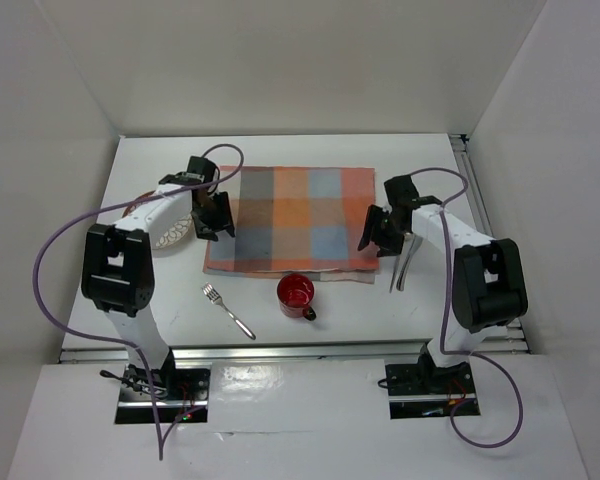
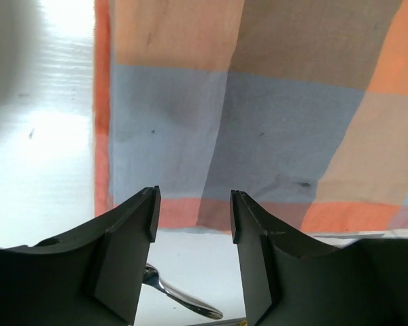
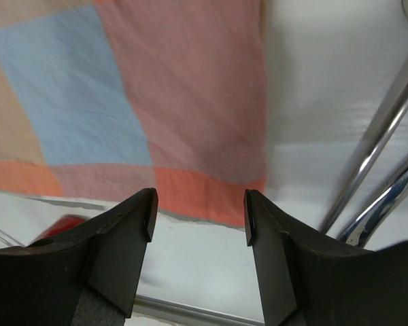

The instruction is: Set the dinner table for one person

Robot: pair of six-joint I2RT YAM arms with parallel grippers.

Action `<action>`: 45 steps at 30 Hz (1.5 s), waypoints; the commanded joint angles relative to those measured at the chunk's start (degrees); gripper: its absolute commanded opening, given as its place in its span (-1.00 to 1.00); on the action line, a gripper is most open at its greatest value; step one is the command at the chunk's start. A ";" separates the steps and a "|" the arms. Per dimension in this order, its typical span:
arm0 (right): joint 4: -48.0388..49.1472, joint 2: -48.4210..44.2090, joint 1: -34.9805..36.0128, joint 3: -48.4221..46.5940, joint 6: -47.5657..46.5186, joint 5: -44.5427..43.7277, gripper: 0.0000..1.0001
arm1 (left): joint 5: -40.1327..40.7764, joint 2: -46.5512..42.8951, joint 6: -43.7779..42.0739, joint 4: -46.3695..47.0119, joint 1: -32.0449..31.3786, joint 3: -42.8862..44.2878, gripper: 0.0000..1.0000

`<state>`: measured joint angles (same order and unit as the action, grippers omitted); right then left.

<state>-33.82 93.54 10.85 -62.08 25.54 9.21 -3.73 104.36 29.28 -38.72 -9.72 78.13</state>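
The dinner table [image 1: 150, 170] is a white top with an orange-and-blue checked mat [image 1: 290, 220] spread in its middle. My left gripper [image 1: 213, 215] hovers over the mat's left edge, and my right gripper [image 1: 377, 235] over its right edge. In the left wrist view the left gripper [image 2: 194, 214] is open and empty above the mat [image 2: 258, 122]. The right gripper [image 3: 198, 216] is also open and empty, just off the mat's corner [image 3: 190, 122]. A fork [image 1: 227, 310] and a red cup [image 1: 296, 295] sit in front of the mat.
A plate [image 1: 172, 235] lies partly hidden under my left arm. Two metal utensils [image 1: 405, 265] lie right of the mat, close to my right gripper, and show as shiny handles [image 3: 377, 176]. An aluminium rail [image 1: 280, 352] runs along the near edge.
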 commanded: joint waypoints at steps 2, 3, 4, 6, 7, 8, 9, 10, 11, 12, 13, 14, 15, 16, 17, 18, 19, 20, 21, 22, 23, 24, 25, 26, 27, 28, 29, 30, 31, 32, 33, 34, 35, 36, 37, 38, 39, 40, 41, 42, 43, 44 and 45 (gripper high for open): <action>0.78 -0.91 -0.31 2.22 1.09 -0.86 0.30 | 1.98 -2.75 2.36 0.14 1.36 -3.93 0.24; 1.30 -0.38 -0.31 3.10 1.09 -0.86 0.30 | 1.10 -2.75 2.36 0.14 2.41 -4.64 0.24; 1.30 0.32 -0.31 3.11 1.09 -0.86 0.30 | 1.09 -2.75 2.36 0.66 2.42 -5.26 0.22; 2.01 0.33 -0.31 4.34 1.71 -0.86 0.21 | 0.47 -2.23 2.36 1.19 3.04 -6.06 0.17; 2.62 0.33 -0.31 4.34 2.23 -1.47 0.03 | 0.47 -1.62 2.36 1.71 3.04 -6.58 0.17; 2.62 0.33 -0.31 4.34 2.23 -1.48 -0.14 | 0.47 -1.61 1.84 2.24 3.04 -7.19 0.13; 2.62 -0.45 -0.31 4.34 2.23 -2.35 -0.28 | 0.47 -1.00 1.84 2.24 3.04 -7.20 0.06; 2.62 -1.07 -0.31 4.34 2.23 -2.88 -0.37 | 0.47 -0.21 1.84 2.85 3.04 -7.81 0.04; 2.62 -1.08 -0.31 4.34 2.23 -3.93 -0.40 | 0.47 -0.21 1.84 2.86 3.04 -7.82 0.04; 1.67 -1.08 -0.31 4.34 2.23 -4.64 -0.38 | 0.47 0.49 2.36 3.38 3.04 -8.34 0.01; 1.66 -1.86 -0.31 4.34 2.23 -5.34 -0.30 | 0.47 0.50 2.36 4.00 3.04 -8.95 0.01; 1.66 -1.87 -0.31 4.34 2.23 -6.13 -0.19 | 0.47 0.50 2.36 4.00 3.04 -8.96 -0.01; 1.66 -2.74 -0.31 5.21 2.23 -7.53 0.02 | 0.47 1.11 2.36 4.52 3.04 -9.48 -0.01; 1.66 -3.44 -0.83 5.22 2.23 -7.54 0.12 | 0.47 1.11 2.36 4.53 3.04 -9.48 -0.04; 1.66 -3.45 -0.83 5.92 2.23 -8.15 0.18 | 1.08 1.72 2.36 4.53 3.04 -9.49 -0.08; 1.66 -3.45 -0.83 5.92 2.23 -8.16 0.18 | 1.09 1.73 2.36 4.53 3.04 -9.49 -0.12; 1.66 -3.45 -0.83 5.92 2.23 -8.68 0.18 | 1.09 2.25 2.36 4.53 3.04 -9.49 -0.16; 1.66 -2.06 -0.83 5.92 2.23 -8.69 0.18 | 1.70 2.26 2.36 3.92 3.04 -9.49 -0.30; 1.66 -2.04 -0.83 6.53 2.23 -8.69 0.18 | 1.71 2.78 2.36 3.91 3.04 -9.49 -0.37; 2.44 -1.17 -0.83 6.54 2.23 -8.69 0.14 | 2.23 2.78 2.36 3.91 3.04 -9.49 -0.41; 3.32 -0.55 -0.83 6.54 2.23 -7.82 -0.03 | 2.23 2.78 2.36 3.91 3.04 -9.49 -0.47; 3.33 -0.55 -0.83 7.15 2.23 -7.81 -0.16 | 2.23 2.78 2.36 3.91 3.04 -9.49 -0.67; 3.33 -0.55 -0.83 7.15 2.23 -7.81 -0.34 | 2.23 2.78 2.97 3.22 3.04 -9.49 -0.77; 3.33 -0.55 -0.83 7.15 2.76 -7.28 -0.52 | 2.23 2.26 2.98 3.21 3.04 -9.49 -0.85; 3.33 -0.55 -0.83 7.15 2.76 -7.28 -0.90 | 2.23 2.26 2.98 2.69 3.04 -8.70 -0.97; 3.33 -0.55 -0.83 7.15 2.76 -7.80 -1.00 | 2.75 1.56 2.98 2.08 3.04 -8.00 -1.00; 3.33 -1.59 -0.83 7.15 2.76 -7.81 -1.00 | 3.28 1.03 2.98 2.07 3.04 -7.99 -1.00; 3.33 -2.91 -0.83 6.63 2.76 -8.33 -1.00 | 3.29 0.15 2.98 1.46 3.04 -7.21 -1.00; 3.33 -3.62 -0.83 6.63 2.76 -8.33 -1.00 | 4.42 0.15 2.37 0.67 3.04 -6.42 -1.00; 2.72 -4.23 -0.83 5.93 2.76 -9.03 -1.00 | 4.95 -0.64 2.36 0.66 3.04 -6.41 -1.00; 2.71 -5.37 -0.83 5.92 2.76 -9.04 -1.00 | 4.96 -1.34 2.36 -0.12 3.04 -5.54 -1.00; 2.10 -5.90 -0.83 5.31 2.06 -9.04 -1.00 | 5.74 -1.35 2.36 -0.65 3.04 -5.53 -1.00; 2.10 -5.91 -0.83 5.31 1.54 -9.04 -1.00 | 6.44 -1.96 2.36 -1.61 3.04 -4.75 -1.00; 2.10 -6.43 -0.83 4.70 1.53 -9.04 -1.00 | 6.45 -1.96 2.36 -2.14 3.04 -4.22 -1.00; 1.49 -6.44 -0.83 4.69 1.53 -9.04 -1.00 | 7.23 -2.57 2.89 -2.67 3.04 -4.21 -1.00; 1.48 -6.44 -0.83 4.69 1.53 -9.04 -1.00 | 7.85 -3.19 2.89 -3.20 3.04 -4.21 -1.00; 1.48 -6.44 -0.83 4.69 1.53 -9.04 -1.00 | 7.86 -3.19 3.59 -3.73 3.04 -5.08 -0.83; 1.48 -6.44 -0.83 4.69 1.53 -9.04 -1.00 | 7.86 -4.06 4.20 -3.73 3.04 -5.87 -0.12; 1.48 -6.44 -0.83 4.69 1.53 -9.04 -1.00 | 7.86 -5.29 4.21 -3.21 3.04 -7.97 0.08; 1.48 -6.44 -0.83 5.30 1.53 -9.04 -1.00 | 7.86 -5.83 4.82 -2.68 3.04 -8.95 0.29; 1.48 -6.44 -0.83 5.31 1.53 -8.51 -1.00 | 7.86 -5.83 4.82 -2.68 3.04 -9.74 0.33; 1.48 -5.92 -0.83 5.31 1.53 -8.51 -1.00 | 7.34 -5.83 4.82 -1.98 3.04 -10.44 0.34; 1.48 -5.91 -0.83 5.31 1.53 -8.51 -1.00 | 5.50 -5.83 4.30 -1.97 3.04 -10.97 0.29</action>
<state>-32.29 88.64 10.33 -55.79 27.49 1.63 2.87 100.14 33.30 -39.88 -6.57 69.01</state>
